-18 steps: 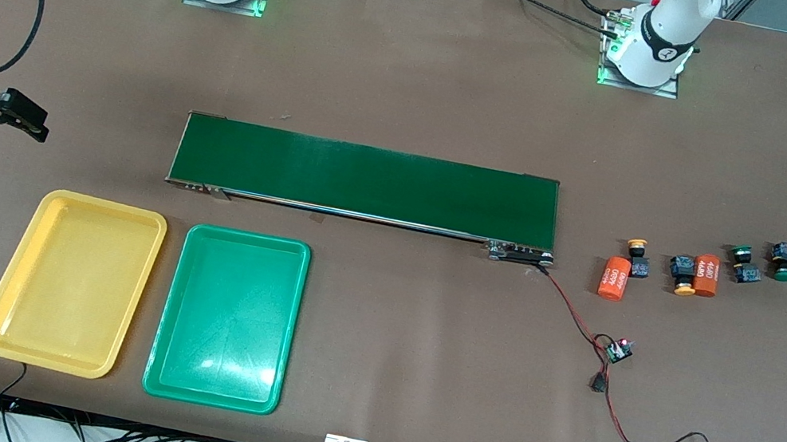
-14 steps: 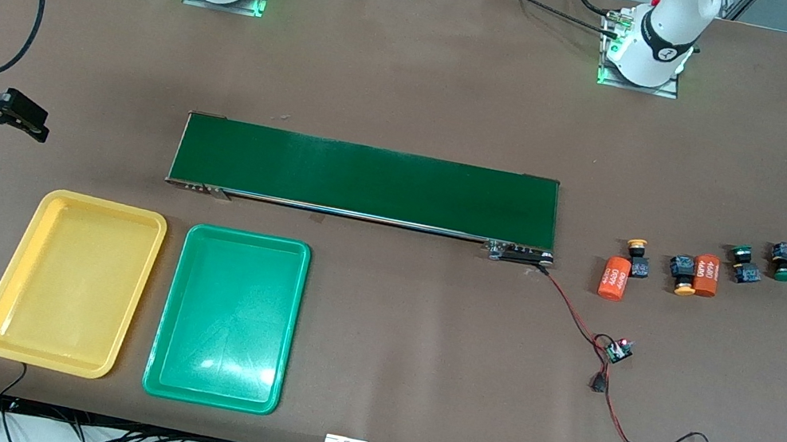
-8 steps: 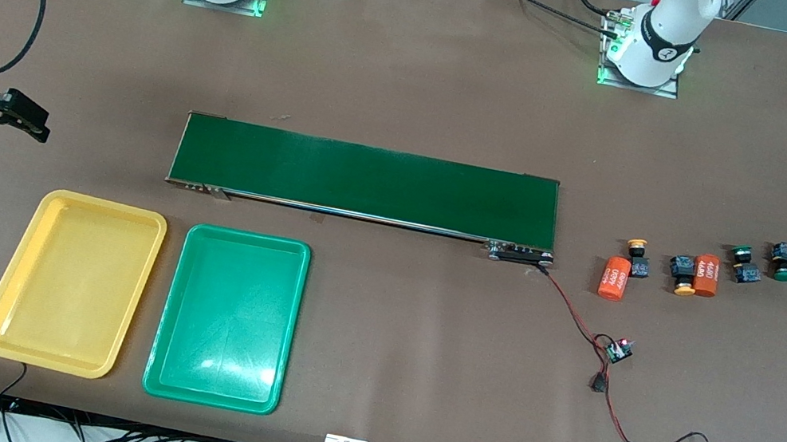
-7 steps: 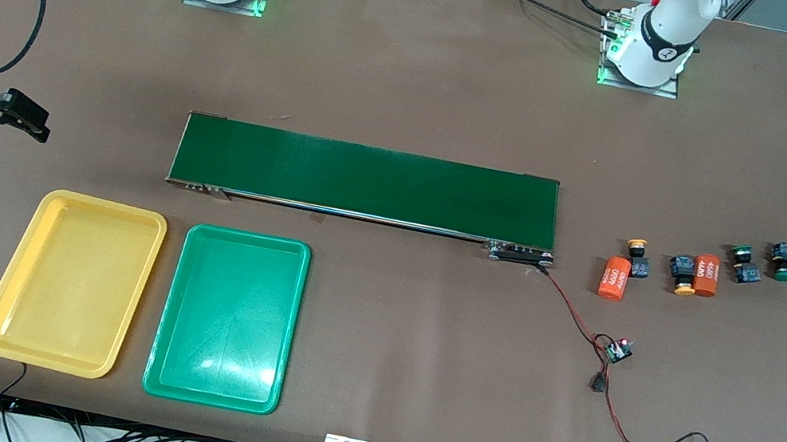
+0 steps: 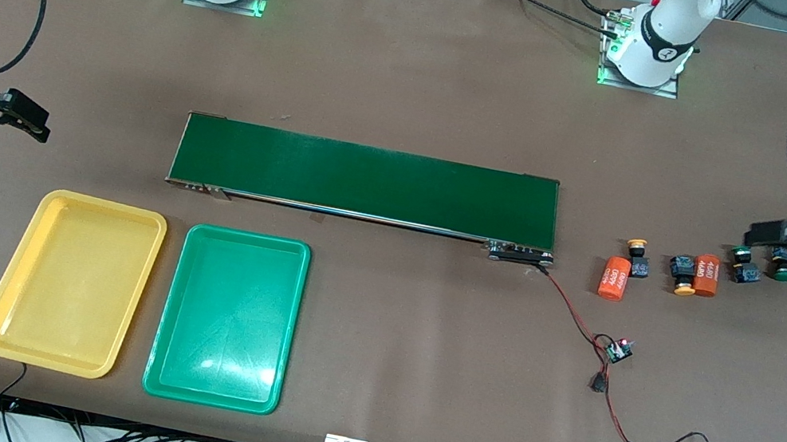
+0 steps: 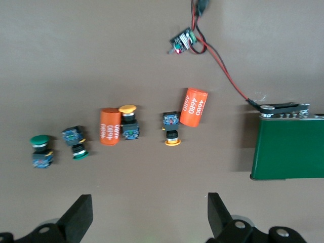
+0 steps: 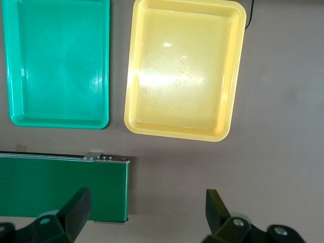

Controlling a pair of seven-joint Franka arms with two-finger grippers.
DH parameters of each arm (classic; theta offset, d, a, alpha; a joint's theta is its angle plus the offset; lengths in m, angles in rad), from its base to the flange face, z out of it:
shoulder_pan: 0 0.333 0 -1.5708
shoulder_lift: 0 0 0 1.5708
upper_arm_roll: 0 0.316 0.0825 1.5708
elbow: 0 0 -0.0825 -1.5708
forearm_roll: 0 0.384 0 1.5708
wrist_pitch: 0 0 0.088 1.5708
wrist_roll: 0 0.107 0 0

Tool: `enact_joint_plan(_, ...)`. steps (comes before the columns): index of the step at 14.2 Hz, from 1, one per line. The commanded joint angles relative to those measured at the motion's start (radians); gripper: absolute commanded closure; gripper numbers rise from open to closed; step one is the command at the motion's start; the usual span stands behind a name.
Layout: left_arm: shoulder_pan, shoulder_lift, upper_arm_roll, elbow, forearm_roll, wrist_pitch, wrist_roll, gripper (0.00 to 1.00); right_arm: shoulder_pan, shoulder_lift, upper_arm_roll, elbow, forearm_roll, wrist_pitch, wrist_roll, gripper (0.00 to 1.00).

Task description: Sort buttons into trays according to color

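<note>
Near the left arm's end of the table lie the buttons: two yellow-capped (image 5: 636, 256) (image 5: 684, 277) and two green-capped (image 5: 742, 263) (image 5: 784, 266). The left wrist view shows the same yellow (image 6: 128, 125) (image 6: 171, 130) and green (image 6: 40, 150) (image 6: 76, 144) buttons. My left gripper (image 5: 773, 234) (image 6: 149, 202) hangs open and empty over bare table beside the green buttons. The yellow tray (image 5: 71, 282) (image 7: 182, 68) and green tray (image 5: 227, 317) (image 7: 55, 61) lie empty side by side, near the front camera. My right gripper (image 5: 15, 114) (image 7: 147, 197) waits open at the right arm's end.
Two orange cylinders (image 5: 615, 278) (image 5: 706, 275) lie among the buttons. A long dark green conveyor belt (image 5: 366, 181) (image 6: 288, 147) spans the table's middle. From its end, a red-black wire runs to a small circuit board (image 5: 619, 349) and on to the front edge.
The left arm has swung in from the table's end and now hangs beside the green buttons. The right arm, buttons and trays have not moved.
</note>
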Motion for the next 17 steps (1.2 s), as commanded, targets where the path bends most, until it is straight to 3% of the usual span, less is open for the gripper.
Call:
enact_joint_plan(1,-0.017,0.096,-0.004,0.082,-0.028,-0.017,0.011,0.00,0.000,0.000,0.002,0.007,0.013,0.000,0.009,0.00)
enact_joint_plan(5,-0.070,0.199,-0.006,0.125,-0.027,-0.019,-0.004,0.00,0.001,0.000,0.002,0.007,0.013,0.000,0.009,0.00)
enact_joint_plan(10,-0.078,0.252,-0.007,0.121,-0.041,0.024,0.007,0.00,0.003,0.000,0.002,0.007,0.015,0.000,0.009,0.00)
enact_joint_plan(14,-0.080,0.282,-0.007,0.052,-0.058,0.120,-0.001,0.00,0.001,0.001,0.002,0.007,0.015,0.000,0.011,0.00)
enact_joint_plan(17,-0.009,0.275,-0.087,-0.094,-0.058,0.270,0.001,0.00,0.001,0.001,0.002,0.007,0.015,0.000,0.011,0.00)
